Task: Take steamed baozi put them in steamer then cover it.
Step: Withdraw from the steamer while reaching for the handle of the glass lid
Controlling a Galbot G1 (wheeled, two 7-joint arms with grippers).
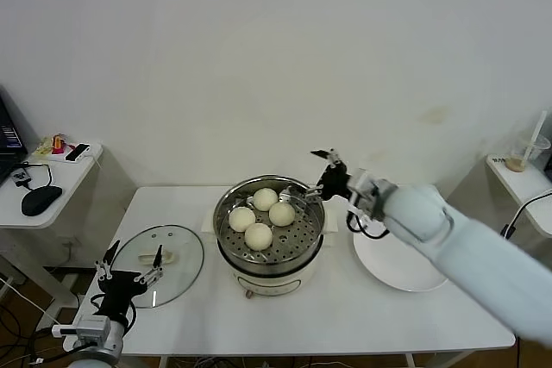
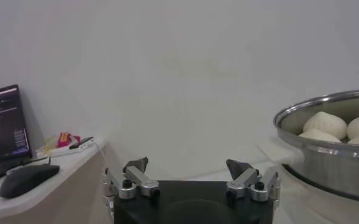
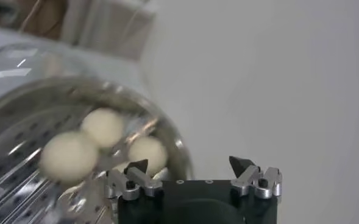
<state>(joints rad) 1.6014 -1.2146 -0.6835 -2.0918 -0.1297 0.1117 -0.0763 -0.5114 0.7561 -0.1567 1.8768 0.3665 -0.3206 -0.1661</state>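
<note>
Several white baozi (image 1: 258, 235) lie on the perforated tray of the steamer (image 1: 226, 252), a shiny pot at the table's middle. The cover (image 1: 181, 247), a glass lid with a cream handle, lies flat on the table to the steamer's left. My right gripper (image 1: 312, 177) hovers open and empty over the steamer's back right rim. In the right wrist view the baozi (image 3: 69, 155) sit inside the steamer rim (image 3: 180, 152), beyond the right gripper (image 3: 188, 164). My left gripper (image 1: 129, 269) is open and empty near the table's front left corner, by the cover. The left wrist view has the left gripper (image 2: 187, 165), with the steamer (image 2: 325, 158) farther off.
An empty white plate (image 1: 397, 265) lies right of the steamer, under my right arm. A side desk at the left holds a black mouse (image 1: 40, 200) and small items. Another small table with a cup (image 1: 517, 161) stands at the far right.
</note>
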